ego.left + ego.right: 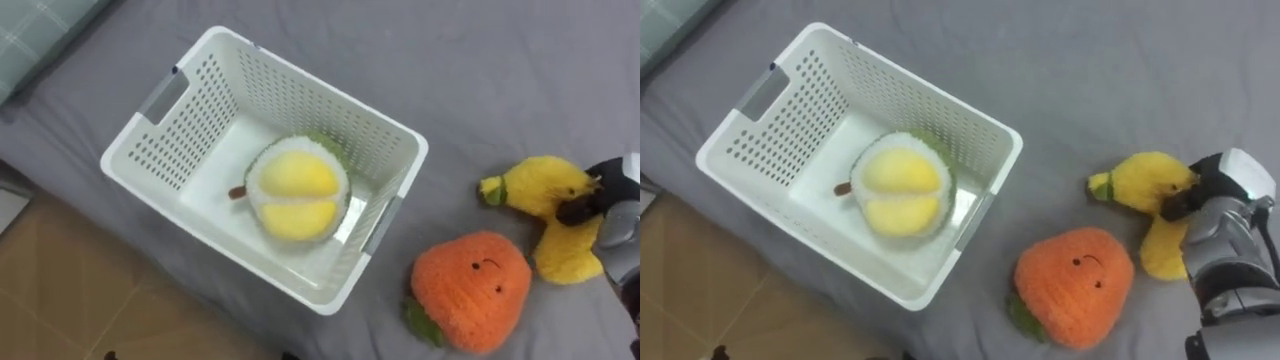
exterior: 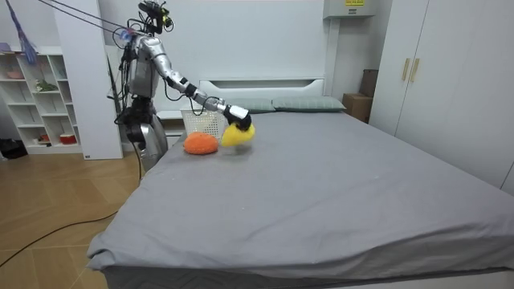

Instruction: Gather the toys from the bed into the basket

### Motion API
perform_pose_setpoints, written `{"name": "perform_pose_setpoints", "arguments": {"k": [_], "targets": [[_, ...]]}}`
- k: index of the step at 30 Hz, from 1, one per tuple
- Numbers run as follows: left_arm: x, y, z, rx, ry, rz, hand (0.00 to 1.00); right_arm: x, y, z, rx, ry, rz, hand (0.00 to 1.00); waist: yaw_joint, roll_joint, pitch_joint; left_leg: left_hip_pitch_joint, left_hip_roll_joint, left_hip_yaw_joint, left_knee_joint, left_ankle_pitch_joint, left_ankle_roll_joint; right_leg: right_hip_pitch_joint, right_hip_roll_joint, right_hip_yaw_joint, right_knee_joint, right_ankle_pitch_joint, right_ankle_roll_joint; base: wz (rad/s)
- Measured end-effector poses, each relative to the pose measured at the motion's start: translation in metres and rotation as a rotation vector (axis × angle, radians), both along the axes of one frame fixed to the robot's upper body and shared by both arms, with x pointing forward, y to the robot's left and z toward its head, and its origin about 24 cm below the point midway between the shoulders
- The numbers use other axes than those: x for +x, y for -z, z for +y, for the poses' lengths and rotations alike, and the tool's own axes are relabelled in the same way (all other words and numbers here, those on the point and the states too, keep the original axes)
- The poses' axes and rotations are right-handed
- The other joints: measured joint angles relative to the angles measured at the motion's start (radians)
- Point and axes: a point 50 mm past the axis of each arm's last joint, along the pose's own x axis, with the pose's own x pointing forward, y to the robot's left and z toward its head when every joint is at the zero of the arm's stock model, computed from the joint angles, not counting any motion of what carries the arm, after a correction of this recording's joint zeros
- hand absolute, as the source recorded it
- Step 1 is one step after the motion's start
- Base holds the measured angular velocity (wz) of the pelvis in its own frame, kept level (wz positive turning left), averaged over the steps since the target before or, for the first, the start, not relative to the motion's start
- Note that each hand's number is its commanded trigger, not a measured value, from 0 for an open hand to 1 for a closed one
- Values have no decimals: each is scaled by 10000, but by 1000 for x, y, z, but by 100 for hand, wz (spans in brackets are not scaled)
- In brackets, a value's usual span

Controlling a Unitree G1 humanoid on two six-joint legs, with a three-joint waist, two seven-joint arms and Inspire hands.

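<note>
Yellow banana plush [image 1: 1140, 182], right hand [image 1: 1217, 226] gripping

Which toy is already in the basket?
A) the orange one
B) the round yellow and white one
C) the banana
B: the round yellow and white toy lies inside the basket, while the orange toy and the banana are outside it on the bed.
</note>
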Motion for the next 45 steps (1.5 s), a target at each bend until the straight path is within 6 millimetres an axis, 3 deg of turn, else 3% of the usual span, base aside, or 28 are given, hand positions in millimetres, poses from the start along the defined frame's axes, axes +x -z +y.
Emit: {"name": "perform_pose_setpoints", "arguments": {"k": [1,3,6,7,11,19,26,32,33,34,35,37,40,45], "targets": [[-6,0,1,22,-32,39,0,5,-14,14,-48,-778,-677,100,-171,-9,-93,332,13,65,-140,0,0,241,1,80,-20,-2,3,-25],[-10,0,2,-5,-177,35,0,8,-31,32,-76,-1670,-1542,100,-359,-17,-182,984,39,251,-391,0,0,734,-3,177,-47,-14,23,-23],[-20,1,5,13,-429,9,0,-5,-41,63,-254,-3067,-2322,100,-391,-199,-413,2019,96,422,-816,-5,-5,1606,46,436,-200,-45,67,-22],[-23,2,3,-38,-465,64,0,-5,-50,75,-241,-3631,-2611,100,-457,-224,-416,2243,126,485,-921,-24,-13,1755,80,560,-194,-46,69,-27],[-22,4,-3,-193,-409,-21,0,-6,-71,93,-254,-4584,-3077,100,-513,-229,-404,2503,114,530,-901,-32,-12,2021,112,651,-183,-42,63,-8],[-29,4,0,152,-1051,235,0,-18,-102,139,-675,-6535,-3403,100,-156,-232,-397,2721,105,540,-865,-22,-28,2217,153,745,-168,-29,37,-1],[-26,6,-8,174,-689,305,0,-19,-93,163,-4,-7330,-2757,100,407,-277,-345,2801,96,432,-903,-31,-15,2355,145,637,-173,-34,47,5],[-22,6,-12,115,-594,376,0,-20,-86,208,381,-8775,-1946,100,803,-318,-310,2824,103,314,-901,-33,-16,2353,143,428,-200,-41,59,6],[-20,6,-12,128,-572,357,0,-20,-83,215,455,-9058,-1755,99,884,-323,-266,2832,94,247,-899,-32,-15,2397,134,318,-211,-43,62,15],[-17,6,-12,205,-403,326,0,-20,-78,220,585,-9167,-1510,66,1040,-340,-206,2840,86,214,-898,-32,-15,2422,132,295,-226,-53,78,15],[-16,5,-13,202,-386,299,0,-20,-75,222,654,-9216,-1382,2,1128,-348,-171,2841,80,172,-897,-32,-15,2439,129,288,-231,-55,81,13],[-13,6,-15,230,-180,295,0,-18,-61,231,721,-9313,-546,0,1412,-388,-125,2804,47,40,-905,-37,-9,2444,120,277,-251,-64,96,14],[-12,7,-21,273,99,445,0,-18,-49,238,439,-9455,276,0,1757,-448,-137,2679,-33,-111,-891,-37,-1,2425,94,235,-377,-82,125,12],[-12,8,-26,140,63,502,0,-11,-37,243,451,-9271,848,0,2003,-557,-141,2616,-46,-183,-879,-26,7,2408,67,36,-379,-91,140,8]]}}
